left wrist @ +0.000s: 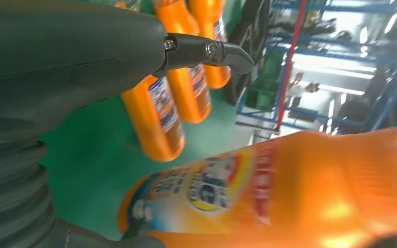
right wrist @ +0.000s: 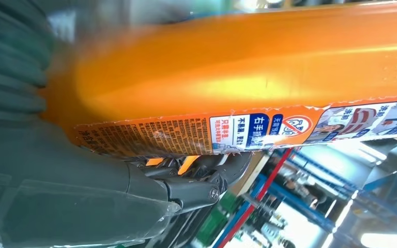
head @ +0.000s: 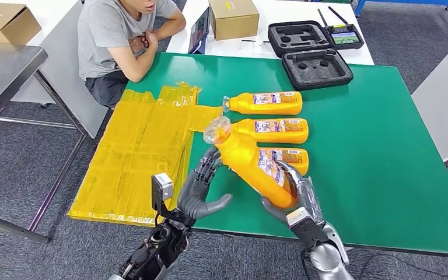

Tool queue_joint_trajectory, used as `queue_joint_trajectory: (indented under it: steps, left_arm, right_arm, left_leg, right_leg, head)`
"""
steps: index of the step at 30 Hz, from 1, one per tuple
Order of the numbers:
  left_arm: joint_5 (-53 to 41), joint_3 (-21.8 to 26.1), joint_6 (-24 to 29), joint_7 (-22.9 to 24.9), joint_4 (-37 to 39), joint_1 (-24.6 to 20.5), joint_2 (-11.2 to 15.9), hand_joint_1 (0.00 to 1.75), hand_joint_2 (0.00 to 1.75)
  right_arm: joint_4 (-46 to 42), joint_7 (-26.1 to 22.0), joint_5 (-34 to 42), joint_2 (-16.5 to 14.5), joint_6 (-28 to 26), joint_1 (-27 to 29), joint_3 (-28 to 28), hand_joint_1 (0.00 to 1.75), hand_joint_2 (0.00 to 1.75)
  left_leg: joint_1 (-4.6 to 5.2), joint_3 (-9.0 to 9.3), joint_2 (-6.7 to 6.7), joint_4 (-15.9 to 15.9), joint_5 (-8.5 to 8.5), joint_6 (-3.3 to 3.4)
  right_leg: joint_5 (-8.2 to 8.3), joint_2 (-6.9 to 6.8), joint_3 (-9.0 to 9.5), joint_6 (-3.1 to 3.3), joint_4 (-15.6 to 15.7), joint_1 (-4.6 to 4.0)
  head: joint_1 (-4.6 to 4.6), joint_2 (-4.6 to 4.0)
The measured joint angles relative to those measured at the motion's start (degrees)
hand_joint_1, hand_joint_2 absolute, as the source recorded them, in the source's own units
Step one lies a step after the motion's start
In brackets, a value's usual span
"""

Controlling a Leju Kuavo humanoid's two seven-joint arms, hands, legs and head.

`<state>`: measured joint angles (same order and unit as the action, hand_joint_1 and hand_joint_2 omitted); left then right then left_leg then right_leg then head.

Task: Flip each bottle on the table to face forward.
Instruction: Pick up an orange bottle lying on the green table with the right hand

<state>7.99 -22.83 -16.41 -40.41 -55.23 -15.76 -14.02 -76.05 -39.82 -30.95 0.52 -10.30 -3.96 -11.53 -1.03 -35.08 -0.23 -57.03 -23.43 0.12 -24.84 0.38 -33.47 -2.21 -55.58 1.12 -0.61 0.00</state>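
Green worktop (head: 385,175): right hand (head: 294,195) grips tilted orange bottle (head: 251,163) at its base; left hand (head: 201,189), fingers spread, touches its neck.

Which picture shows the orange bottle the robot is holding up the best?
The head view: the whole lifted bottle shows, cap to base, between both robot hands. The left wrist view shows a blurry close-up of its label; the right wrist view shows its side and label edge.
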Motion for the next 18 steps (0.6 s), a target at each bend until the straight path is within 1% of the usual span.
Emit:
queue_joint_trajectory:
  steps: [5,12,18]
  left_arm:
    - [-0.05,-0.29,-0.17,-0.01,1.42,-0.43,-0.25,0.00,1.75]
    - [0.91,0.90,-0.29,-0.06,0.22,-0.66,-0.34,0.00,1.75]
    - [3.36,2.22,-2.88,-0.07,-1.25,-0.69,-0.44,0.00,1.75]
  right_arm:
    - [0.03,-0.05,2.74,0.24,0.12,-0.10,-2.70,1.75,1.75]
    - [1.63,-0.05,4.60,0.48,0.47,-0.96,-5.62,1.75,1.75]
    - [3.57,-0.05,5.12,0.30,0.58,-1.30,-6.92,1.75,1.75]
  left_leg:
    - [0.00,-0.05,0.00,0.00,0.00,0.00]
    - [0.00,-0.05,0.00,0.00,0.01,0.00]
    - [0.00,-0.06,-0.01,0.00,0.01,0.00]
  right_leg:
    - [0.00,0.00,-0.01,0.00,0.00,0.00]
    - [0.00,-0.01,0.00,0.00,0.00,0.00]
    - [0.00,-0.01,-0.01,0.00,-0.01,0.00]
  head:
    - [0.01,0.00]
    - [0.01,-0.01]
    - [0.01,0.00]
